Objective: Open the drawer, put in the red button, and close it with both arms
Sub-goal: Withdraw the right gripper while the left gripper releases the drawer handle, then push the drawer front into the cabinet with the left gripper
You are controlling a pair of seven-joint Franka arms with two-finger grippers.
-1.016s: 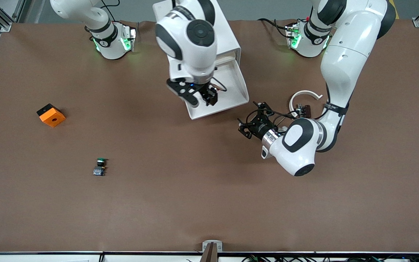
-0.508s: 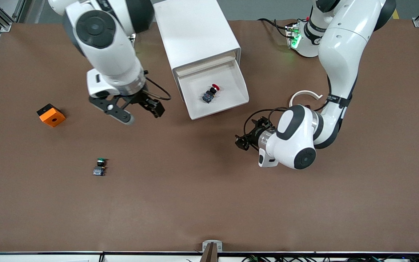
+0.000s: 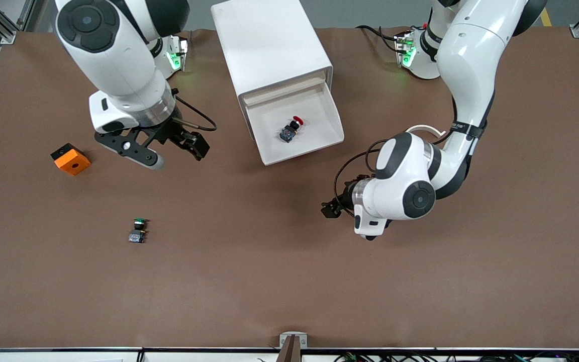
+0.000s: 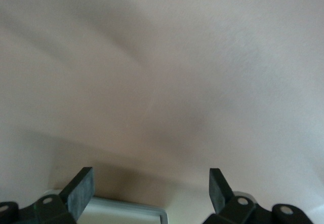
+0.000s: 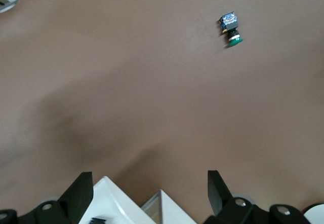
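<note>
The drawer (image 3: 337, 123) stands pulled out of the white cabinet (image 3: 269, 45), and the red button (image 3: 292, 128) lies on its side on the drawer floor. My right gripper (image 3: 175, 152) hangs open and empty over bare table, between the orange cube and the drawer. In the right wrist view its fingers (image 5: 80, 191) spread wide, with a white corner of the drawer (image 5: 114, 201) between them. My left gripper (image 3: 331, 207) is well above the table, nearer the front camera than the drawer and mostly hidden by its own wrist. Its fingers (image 4: 81, 189) stand apart with nothing between them.
A green-capped button (image 3: 138, 230) lies on the brown table (image 3: 289, 281) toward the right arm's end, also seen as the green button (image 5: 231, 29) in the right wrist view. An orange cube with a hole (image 3: 71, 159) sits farther toward that end.
My right gripper has left the drawer, with the red button lying inside, and swung toward the right arm's end. My left arm has turned, its gripper sliding nearer the front camera.
</note>
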